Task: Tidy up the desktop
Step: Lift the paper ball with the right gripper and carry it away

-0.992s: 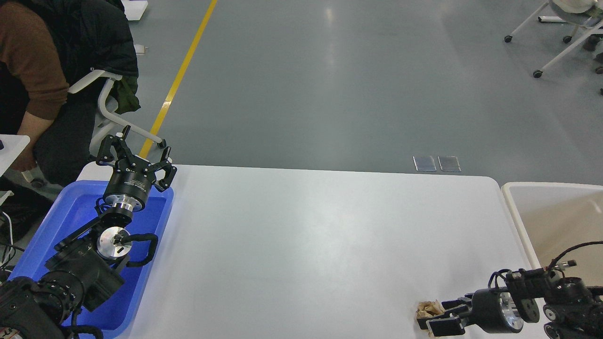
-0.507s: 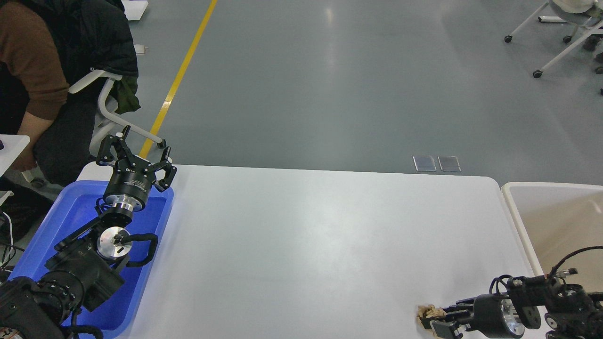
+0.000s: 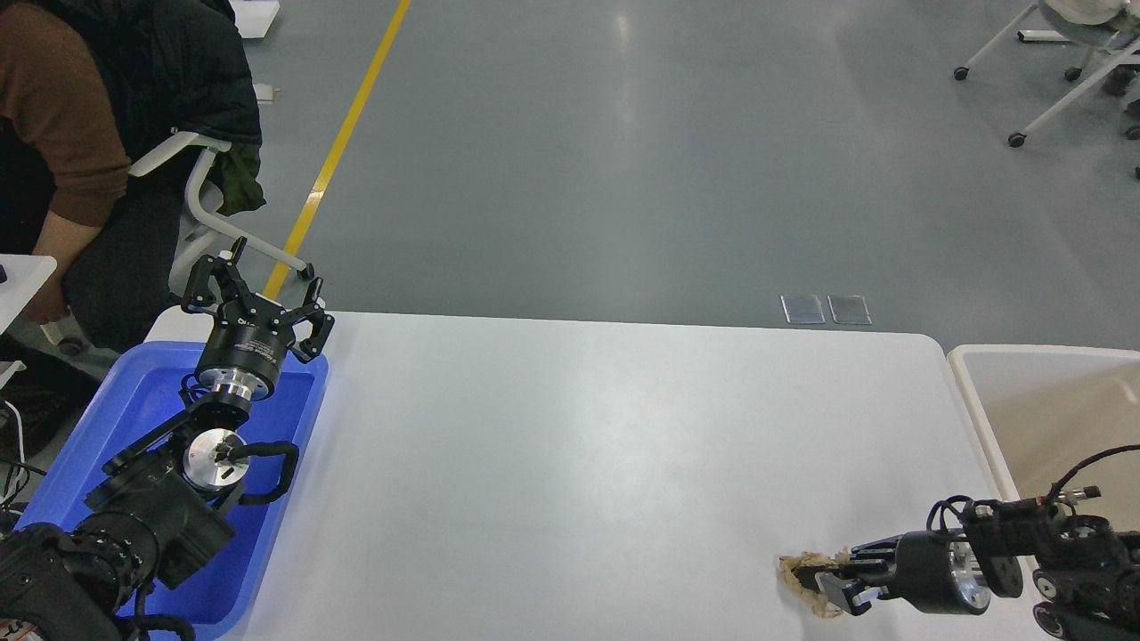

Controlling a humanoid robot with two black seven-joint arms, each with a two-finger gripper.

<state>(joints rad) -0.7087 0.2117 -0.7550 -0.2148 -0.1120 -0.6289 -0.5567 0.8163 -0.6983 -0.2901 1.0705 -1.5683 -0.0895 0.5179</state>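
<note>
The white desktop (image 3: 570, 463) fills the middle of the head view. A small crumpled brown paper wad (image 3: 802, 574) lies at its front right. My right gripper (image 3: 833, 579) reaches in from the right and its fingers are closed on the wad, just above the surface. My left gripper (image 3: 254, 289) is open and empty, held over the far end of the blue tray (image 3: 134, 401) at the desktop's left edge.
A beige white-rimmed bin (image 3: 980, 365) stands just right of the desktop. A seated person (image 3: 80, 133) and a white chair frame (image 3: 200, 196) are at the far left. Wheeled chairs (image 3: 1060, 89) stand at the far right on the grey floor.
My right gripper, open around the paper wad a second ago, dipped down, then closed on it and rose slightly, shifting right. The left arm has not moved.
</note>
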